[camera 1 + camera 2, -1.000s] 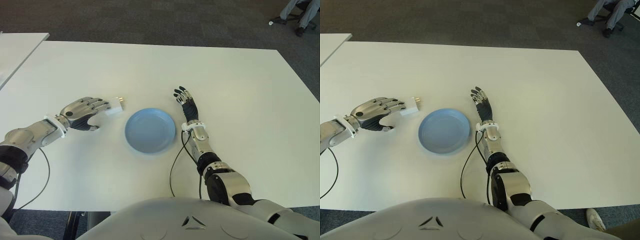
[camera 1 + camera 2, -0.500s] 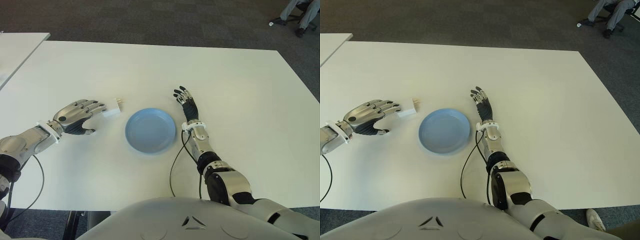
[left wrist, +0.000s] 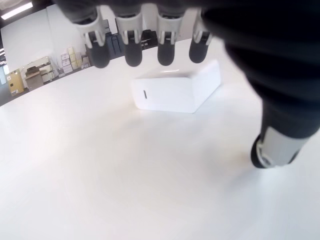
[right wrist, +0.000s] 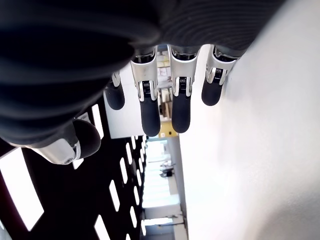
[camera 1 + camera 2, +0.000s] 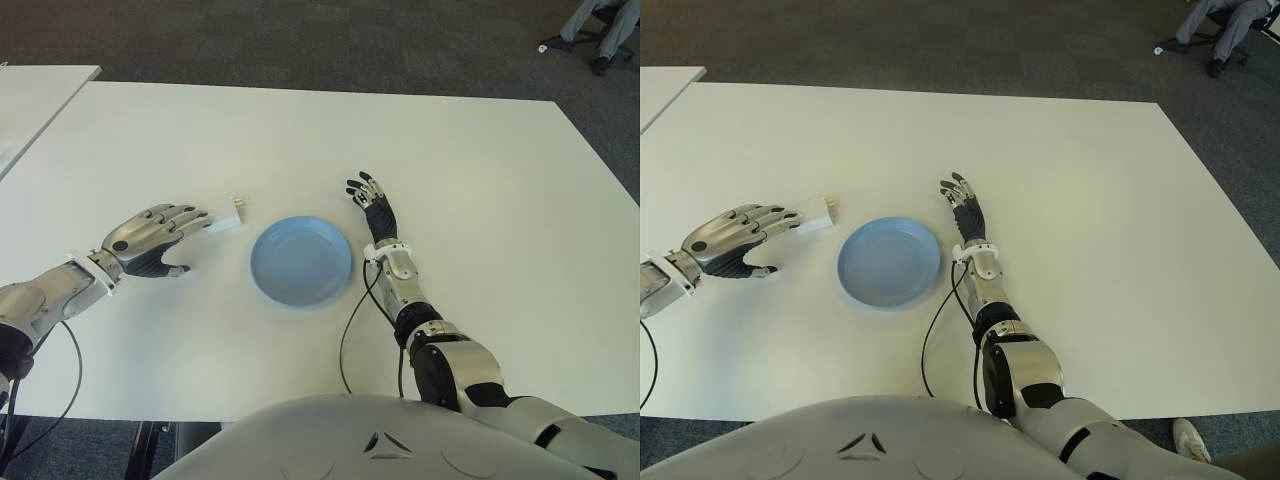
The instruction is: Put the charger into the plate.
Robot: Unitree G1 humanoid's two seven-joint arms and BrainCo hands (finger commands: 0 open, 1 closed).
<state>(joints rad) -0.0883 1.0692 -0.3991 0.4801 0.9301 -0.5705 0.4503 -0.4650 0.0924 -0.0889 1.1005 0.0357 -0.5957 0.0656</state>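
So the left hand (image 5: 150, 232) has just moved away from the charger (image 5: 229, 216) and pulled back toward the robot's own side. A second ago its fingers (image 3: 131, 50) were open right beside the thing; now they're still spread loose, holding nothing, tips hanging just short of it. Looks to me like the grasp didn't take or it's resetting for another go, so the task is basically back at square one: the charger isn't in the plate (image 5: 301, 260) yet.

The charger itself is a small white block with rounded corners and metal prongs sticking out of the end away from the hand. It's lying flat on the white counter (image 5: 480, 170), just left of the blue plate and not touching it. In the wrist view you can see a little dark slot on the side facing the hand.

The right hand (image 5: 372, 210) shows just to the right of the plate, fingers straight and relaxed, holding nothing.
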